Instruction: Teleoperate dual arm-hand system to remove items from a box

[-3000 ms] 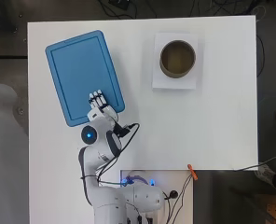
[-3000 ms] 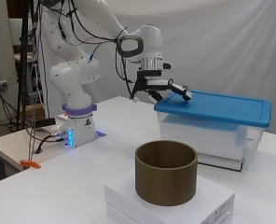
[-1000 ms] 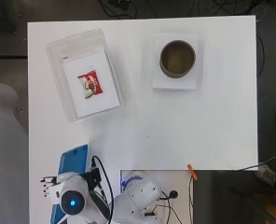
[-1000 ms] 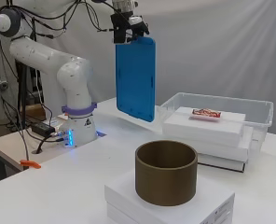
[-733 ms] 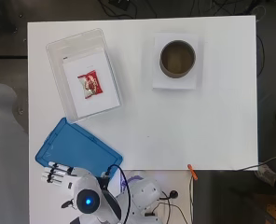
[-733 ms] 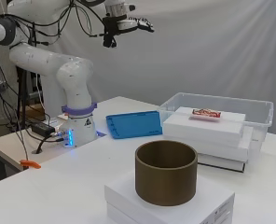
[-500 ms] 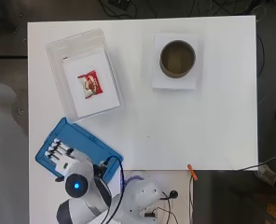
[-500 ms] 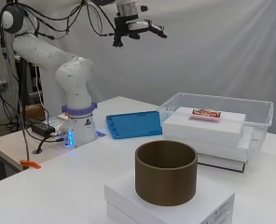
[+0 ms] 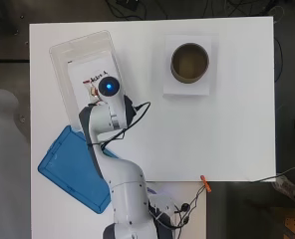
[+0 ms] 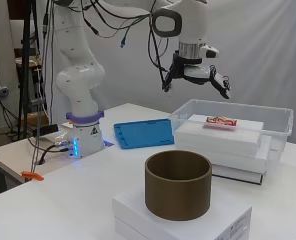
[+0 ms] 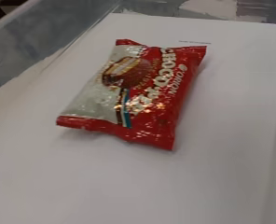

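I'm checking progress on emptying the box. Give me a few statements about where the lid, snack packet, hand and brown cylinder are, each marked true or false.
1. The blue lid lies on the table, off the box. True.
2. The hand holds the snack packet. False: the hand hangs above the box, open; the packet lies on the white block inside.
3. The brown cylinder stands on a white block of its own. True.
4. The box is empty. False: block and packet are inside.
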{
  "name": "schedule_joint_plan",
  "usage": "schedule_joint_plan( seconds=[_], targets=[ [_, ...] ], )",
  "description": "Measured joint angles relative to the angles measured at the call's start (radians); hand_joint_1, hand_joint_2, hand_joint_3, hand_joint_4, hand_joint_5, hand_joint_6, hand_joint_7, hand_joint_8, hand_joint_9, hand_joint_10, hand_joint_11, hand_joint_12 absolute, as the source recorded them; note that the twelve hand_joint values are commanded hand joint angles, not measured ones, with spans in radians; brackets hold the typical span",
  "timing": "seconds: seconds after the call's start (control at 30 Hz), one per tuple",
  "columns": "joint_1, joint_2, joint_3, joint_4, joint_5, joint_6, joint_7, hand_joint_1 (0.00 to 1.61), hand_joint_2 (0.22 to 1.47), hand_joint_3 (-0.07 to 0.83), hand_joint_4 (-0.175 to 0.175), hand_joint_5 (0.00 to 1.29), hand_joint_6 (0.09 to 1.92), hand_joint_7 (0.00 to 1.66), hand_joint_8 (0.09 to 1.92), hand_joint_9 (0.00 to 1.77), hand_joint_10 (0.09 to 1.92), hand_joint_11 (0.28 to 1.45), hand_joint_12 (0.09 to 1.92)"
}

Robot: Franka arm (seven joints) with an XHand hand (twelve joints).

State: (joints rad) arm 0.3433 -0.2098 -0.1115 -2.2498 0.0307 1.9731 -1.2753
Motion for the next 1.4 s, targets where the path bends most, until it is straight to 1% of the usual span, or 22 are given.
schedule_joint_plan(
  seconds=[0.1, 0.2, 0.3, 0.37, 0.4, 0.43, 0.5, 0.57, 0.63, 0.73, 0.8, 0.9, 1.0, 1.03, 1.07, 1.1, 1.13, 1.17, 1.2, 1.27, 1.33, 1.4],
  targets=[
    [-0.016, 0.115, -0.019, 0.057, 0.002, 0.087, -0.085, 0.31, 0.99, -0.003, 0.032, 0.55, 0.09, 0.71, 0.09, 0.76, 0.09, 0.67, 0.09],
    [-0.02, 0.158, -0.017, 0.072, 0.005, 0.125, -0.148, 0.32, 0.97, -0.009, 0.025, 0.54, 0.09, 0.7, 0.09, 0.76, 0.09, 0.68, 0.09],
    [-0.021, 0.187, -0.006, 0.09, 0.008, 0.135, -0.197, 0.38, 1.01, -0.004, 0.062, 0.6, 0.09, 0.72, 0.11, 0.81, 0.11, 0.74, 0.09],
    [-0.019, 0.191, 0.013, 0.088, 0.002, 0.16, -0.216, 0.41, 1.03, 0.0, 0.072, 0.56, 0.19, 0.57, 0.49, 0.73, 0.39, 0.76, 0.09],
    [-0.017, 0.188, 0.028, 0.074, -0.001, 0.168, -0.223, 0.4, 1.04, 0.0, 0.068, 0.55, 0.19, 0.51, 0.64, 0.67, 0.53, 0.77, 0.09],
    [-0.015, 0.185, 0.052, 0.059, -0.012, 0.166, -0.219, 0.39, 1.05, 0.001, 0.064, 0.54, 0.16, 0.49, 0.67, 0.64, 0.6, 0.77, 0.09],
    [-0.014, 0.185, 0.065, 0.062, -0.023, 0.15, -0.197, 0.33, 1.08, 0.001, 0.062, 0.54, 0.09, 0.55, 0.48, 0.65, 0.52, 0.75, 0.09],
    [-0.013, 0.19, 0.076, 0.072, -0.03, 0.101, -0.171, 0.3, 1.09, 0.0, 0.062, 0.55, 0.09, 0.62, 0.28, 0.69, 0.39, 0.75, 0.09],
    [-0.013, 0.193, 0.084, 0.08, -0.039, 0.071, -0.148, 0.29, 1.1, 0.0, 0.062, 0.56, 0.09, 0.67, 0.15, 0.73, 0.3, 0.75, 0.09],
    [-0.013, 0.195, 0.088, 0.084, -0.043, 0.071, -0.144, 0.29, 1.1, 0.0, 0.062, 0.56, 0.09, 0.7, 0.1, 0.75, 0.25, 0.75, 0.09],
    [-0.013, 0.195, 0.088, 0.084, -0.043, 0.07, -0.144, 0.26, 1.01, -0.01, 0.067, 0.48, 0.09, 0.58, 0.09, 0.66, 0.11, 0.66, 0.09],
    [-0.016, 0.234, 0.092, 0.092, -0.064, 0.07, -0.135, 0.24, 0.96, -0.012, 0.065, 0.43, 0.09, 0.51, 0.09, 0.61, 0.09, 0.62, 0.09],
    [-0.021, 0.305, 0.093, 0.107, -0.073, 0.07, -0.138, 0.26, 0.96, -0.006, 0.06, 0.45, 0.09, 0.54, 0.09, 0.63, 0.09, 0.63, 0.09],
    [-0.021, 0.319, 0.093, 0.115, -0.076, 0.068, -0.139, 0.57, 1.06, 0.003, 0.055, 0.56, 0.47, 0.62, 0.52, 0.78, 0.13, 0.73, 0.09],
    [-0.023, 0.323, 0.092, 0.12, -0.077, 0.068, -0.141, 0.84, 1.14, 0.005, -0.003, 0.67, 0.77, 0.66, 1.0, 0.83, 0.67, 0.72, 0.49],
    [-0.025, 0.324, 0.089, 0.121, -0.07, 0.07, -0.149, 1.01, 1.19, 0.003, -0.075, 0.75, 0.91, 0.71, 1.29, 0.84, 1.12, 0.67, 0.88],
    [-0.028, 0.324, 0.086, 0.122, -0.05, 0.068, -0.167, 1.11, 1.21, 0.002, -0.123, 0.79, 0.97, 0.74, 1.44, 0.86, 1.41, 0.64, 1.18],
    [-0.031, 0.328, 0.084, 0.132, -0.017, 0.057, -0.193, 1.16, 1.22, 0.002, -0.144, 0.79, 1.03, 0.76, 1.51, 0.88, 1.57, 0.62, 1.35],
    [-0.035, 0.334, 0.083, 0.149, 0.017, 0.035, -0.216, 1.18, 1.23, 0.002, -0.143, 0.78, 1.08, 0.78, 1.54, 0.88, 1.58, 0.6, 1.39],
    [-0.037, 0.346, 0.087, 0.198, 0.067, -0.028, -0.23, 1.29, 1.2, -0.003, -0.155, 0.76, 1.08, 0.77, 1.45, 0.91, 1.45, 0.57, 1.28],
    [-0.04, 0.337, 0.088, 0.243, 0.073, -0.071, -0.205, 1.35, 1.16, -0.005, -0.161, 0.79, 1.0, 0.84, 1.29, 0.98, 1.3, 0.58, 1.18],
    [-0.043, 0.292, 0.089, 0.244, 0.083, -0.075, -0.205, 1.37, 1.13, -0.003, -0.171, 0.8, 0.95, 0.92, 1.13, 1.06, 1.18, 0.6, 1.13]
  ],
)
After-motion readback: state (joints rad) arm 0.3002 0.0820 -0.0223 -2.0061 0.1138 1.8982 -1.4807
